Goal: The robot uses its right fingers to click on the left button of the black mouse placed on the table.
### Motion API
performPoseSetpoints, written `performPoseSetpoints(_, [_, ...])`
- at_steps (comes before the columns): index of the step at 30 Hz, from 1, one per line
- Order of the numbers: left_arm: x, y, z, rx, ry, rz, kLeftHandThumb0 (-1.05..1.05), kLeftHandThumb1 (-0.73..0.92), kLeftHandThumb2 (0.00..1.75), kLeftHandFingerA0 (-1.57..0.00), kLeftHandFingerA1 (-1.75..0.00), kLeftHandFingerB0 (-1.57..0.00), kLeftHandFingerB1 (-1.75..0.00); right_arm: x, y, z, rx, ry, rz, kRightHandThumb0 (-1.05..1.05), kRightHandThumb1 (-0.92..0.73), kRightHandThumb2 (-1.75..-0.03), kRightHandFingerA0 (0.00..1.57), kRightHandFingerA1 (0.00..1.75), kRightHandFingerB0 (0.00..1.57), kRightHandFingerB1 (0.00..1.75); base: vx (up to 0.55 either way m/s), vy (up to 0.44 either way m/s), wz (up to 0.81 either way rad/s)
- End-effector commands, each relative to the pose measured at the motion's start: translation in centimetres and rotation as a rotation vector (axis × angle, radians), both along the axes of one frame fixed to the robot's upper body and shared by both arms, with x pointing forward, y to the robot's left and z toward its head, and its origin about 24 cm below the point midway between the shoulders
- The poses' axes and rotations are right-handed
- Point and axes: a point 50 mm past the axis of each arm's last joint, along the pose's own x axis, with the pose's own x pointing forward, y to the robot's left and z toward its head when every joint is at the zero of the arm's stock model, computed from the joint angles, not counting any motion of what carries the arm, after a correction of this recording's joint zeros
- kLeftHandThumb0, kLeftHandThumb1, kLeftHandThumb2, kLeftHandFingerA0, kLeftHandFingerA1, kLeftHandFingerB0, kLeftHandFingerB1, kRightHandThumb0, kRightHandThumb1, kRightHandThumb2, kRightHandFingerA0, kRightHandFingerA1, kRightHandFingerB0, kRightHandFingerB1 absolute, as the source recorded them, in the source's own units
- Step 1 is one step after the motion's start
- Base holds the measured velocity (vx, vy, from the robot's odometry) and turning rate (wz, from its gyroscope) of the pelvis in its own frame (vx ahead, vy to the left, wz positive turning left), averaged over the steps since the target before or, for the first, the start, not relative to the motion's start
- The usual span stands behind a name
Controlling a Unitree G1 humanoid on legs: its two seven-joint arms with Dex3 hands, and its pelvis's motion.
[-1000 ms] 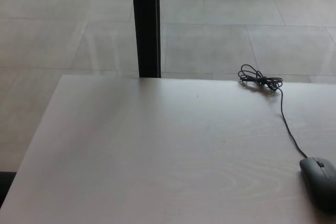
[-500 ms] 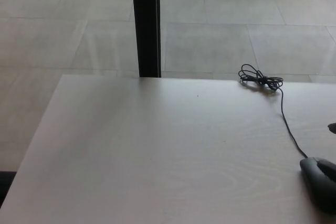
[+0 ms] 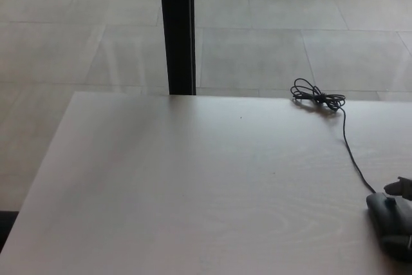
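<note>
A pale wood-grain table (image 3: 193, 191) fills the lower part of the head view, with grey floor tiles (image 3: 270, 49) beyond its far edge and a black vertical post (image 3: 176, 30) rising from that edge at about twelve o'clock.

The black mouse (image 3: 388, 222) sits at the table's right side, at roughly four o'clock in the picture, partly cut off by the right border. Its nose points away from the robot. From the nose a thin black cable (image 3: 351, 152) runs up toward eleven o'clock and ends in a loose bundled coil (image 3: 315, 98) near the far edge of the table.

Only two dark parts of the right hand (image 3: 403, 187) show at the right border, one touching or almost touching the front of the mouse and one lower, over its rear part. So little of it is in frame that I cannot tell how its digits are set, nor whether they are pressing anything. The left hand is not in view.

The step in hand looks like the approach: the right hand is arriving over the buttons, but a click cannot be confirmed. The next move, as I judge it, calls for a fingertip placed on the left-hand key beside the wheel, then a short downward press without nudging the mouse sideways.
</note>
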Motion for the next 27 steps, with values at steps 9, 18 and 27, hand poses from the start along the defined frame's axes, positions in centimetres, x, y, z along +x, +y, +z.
performPoseSetpoints(9, [0.1,1.3,1.5,0.052,-0.03,0.023,-0.88,0.92,0.77,-0.53,-0.62,-0.37,-0.45,-0.3,1.1,-0.6,-0.28,0.06,0.179,-0.63,-0.66,-0.64,0.69,1.24,0.36,0.33,0.0,0.0,0.0])
performPoseSetpoints(18, [0.1,1.4,1.6,0.051,-0.043,0.004,-0.9,0.92,0.75,-0.47,-0.62,-0.36,-0.46,-0.2,0.4,-0.6,-0.27,0.045,0.16,-0.63,-0.65,-0.63,0.66,1.27,0.41,0.34,0.0,0.0,0.0])
performPoseSetpoints(27, [0.2,1.3,1.6,0.065,-0.034,-0.013,-0.88,0.92,0.8,-0.53,-0.65,-0.38,-0.45,-0.6,-0.3,-0.8,-0.281,0.027,0.16,-0.63,-0.65,-0.63,0.73,1.4,0.5,0.37,0.0,0.0,0.0])
